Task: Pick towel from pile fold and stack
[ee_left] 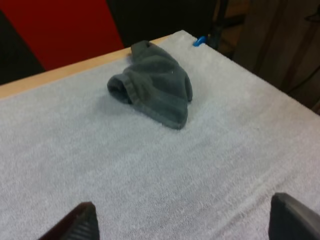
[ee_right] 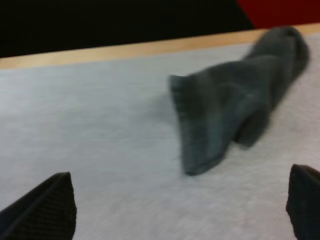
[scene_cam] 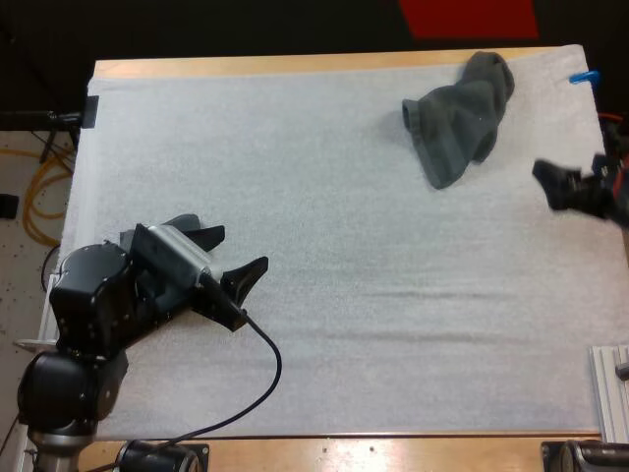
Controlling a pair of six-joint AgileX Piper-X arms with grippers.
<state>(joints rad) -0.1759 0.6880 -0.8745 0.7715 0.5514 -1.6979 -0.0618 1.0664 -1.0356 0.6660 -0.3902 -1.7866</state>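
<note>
One crumpled dark grey-green towel (scene_cam: 460, 116) lies on the white mat (scene_cam: 373, 295) near its far right corner, a rolled fold facing left. My left gripper (scene_cam: 228, 254) is held high over the mat's near left part, open and holding nothing, far from the towel. In the left wrist view the towel (ee_left: 155, 90) lies well ahead of the spread fingers (ee_left: 80, 225). My right gripper (scene_cam: 568, 187) hovers at the right edge, just right of and a little nearer than the towel. Its fingers (ee_right: 47, 210) stand wide apart, with the towel (ee_right: 235, 107) ahead of them and untouched.
The wooden table edge (scene_cam: 295, 65) runs along the far side, close behind the towel. A metal rail (scene_cam: 611, 388) sits at the near right corner. Bare mat stretches across the middle and front.
</note>
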